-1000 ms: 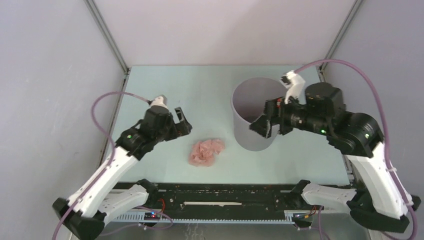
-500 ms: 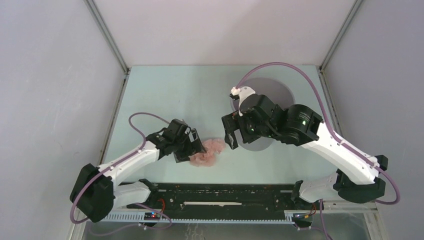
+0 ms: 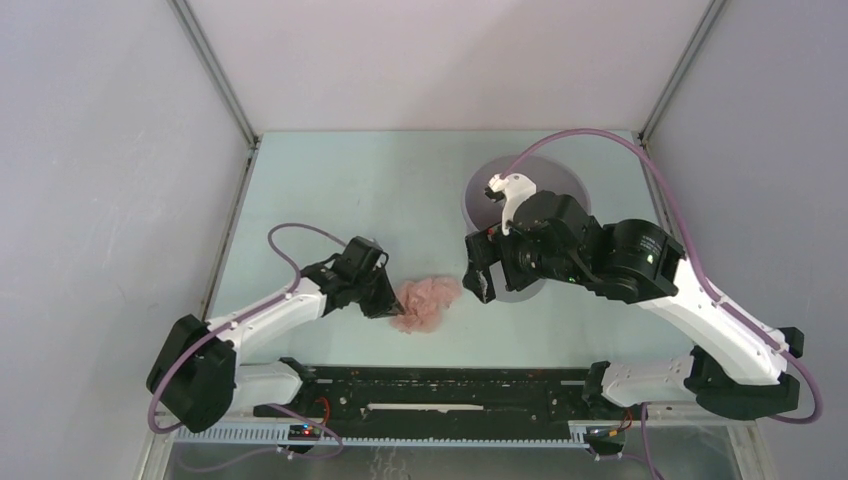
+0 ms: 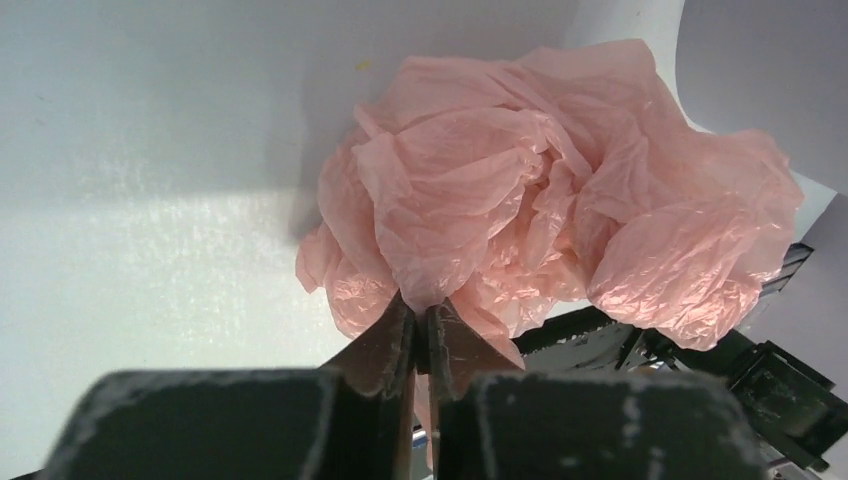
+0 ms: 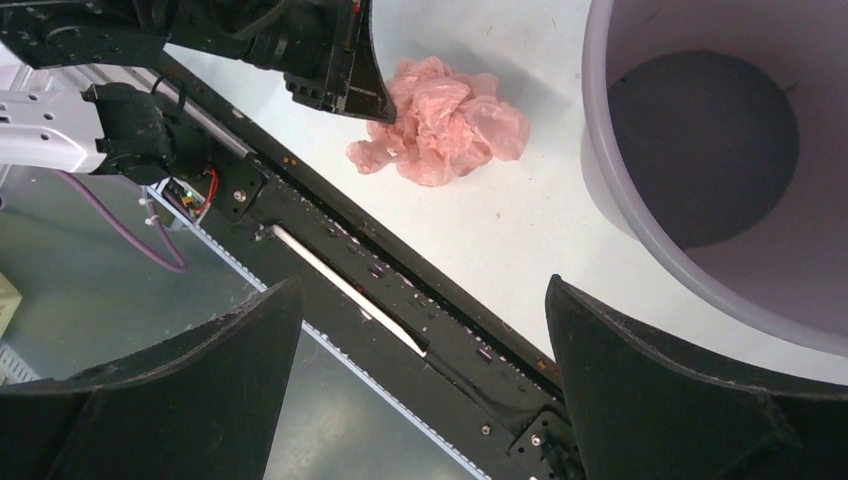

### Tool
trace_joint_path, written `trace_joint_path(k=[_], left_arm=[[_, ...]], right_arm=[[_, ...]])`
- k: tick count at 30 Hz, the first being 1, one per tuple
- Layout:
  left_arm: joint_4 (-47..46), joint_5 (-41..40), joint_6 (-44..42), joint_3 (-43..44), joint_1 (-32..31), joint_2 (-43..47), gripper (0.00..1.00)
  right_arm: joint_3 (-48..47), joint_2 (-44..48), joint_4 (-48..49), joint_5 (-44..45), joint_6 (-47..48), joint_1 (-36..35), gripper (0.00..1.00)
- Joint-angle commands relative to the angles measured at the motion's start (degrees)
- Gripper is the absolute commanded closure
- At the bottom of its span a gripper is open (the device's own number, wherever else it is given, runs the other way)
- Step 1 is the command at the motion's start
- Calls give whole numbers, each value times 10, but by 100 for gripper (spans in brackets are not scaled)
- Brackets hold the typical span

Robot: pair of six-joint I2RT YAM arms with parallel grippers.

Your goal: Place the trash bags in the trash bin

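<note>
A crumpled pale-pink trash bag [image 3: 428, 300] lies on the table left of the grey trash bin [image 3: 560, 176]. My left gripper [image 3: 391, 305] is at the bag's left edge, shut on a fold of the film [image 4: 430, 290]. The bag [image 4: 540, 190] takes up the middle and right of the left wrist view. My right gripper [image 3: 480, 282] hangs open by the bin's near-left wall, just right of the bag, nothing between its fingers [image 5: 640, 390]. The right wrist view shows the bag [image 5: 445, 120] and the bin [image 5: 720, 150], whose inside looks bare.
A black rail [image 3: 450, 385] with the arm bases runs along the table's near edge. Grey walls close the left, back and right sides. Purple cables [image 3: 290, 240] loop over both arms.
My left gripper came down to the bag and shut on its edge, dragging it slightly right. The right arm swung from over the bin to its near-left side, still open.
</note>
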State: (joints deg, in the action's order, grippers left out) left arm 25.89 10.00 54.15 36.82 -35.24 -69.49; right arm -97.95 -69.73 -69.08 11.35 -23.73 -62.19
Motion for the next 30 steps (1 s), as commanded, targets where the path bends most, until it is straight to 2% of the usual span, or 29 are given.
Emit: trace_joint_path(k=[1, 3, 9, 17, 18, 20, 21, 25, 30], left_arm=[[42, -18, -31, 68, -3, 20, 95], [68, -38, -49, 94, -1, 40, 99], [126, -57, -85, 167, 24, 107, 100], [184, 11, -158, 262, 70, 175, 100], [184, 29, -164, 274, 74, 181, 100], [179, 64, -167, 296, 79, 188, 100], [173, 83, -164, 306, 79, 190, 100], [148, 141, -140, 331, 79, 188, 100], [125, 160, -114, 335, 80, 195, 100]], right_arm=[[6, 6, 18, -10, 4, 7, 0], [7, 7, 19, -12, 4, 9, 0], [15, 6, 30, -30, 4, 18, 0], [-6, -10, 70, -66, -2, 38, 1], [-7, -8, 82, -81, 1, 47, 4], [4, -1, 120, -150, 18, 66, 19], [10, 2, 138, -167, 20, 75, 23], [16, -14, 169, -207, 17, 112, 23], [-14, -52, 166, -196, 35, 111, 22]])
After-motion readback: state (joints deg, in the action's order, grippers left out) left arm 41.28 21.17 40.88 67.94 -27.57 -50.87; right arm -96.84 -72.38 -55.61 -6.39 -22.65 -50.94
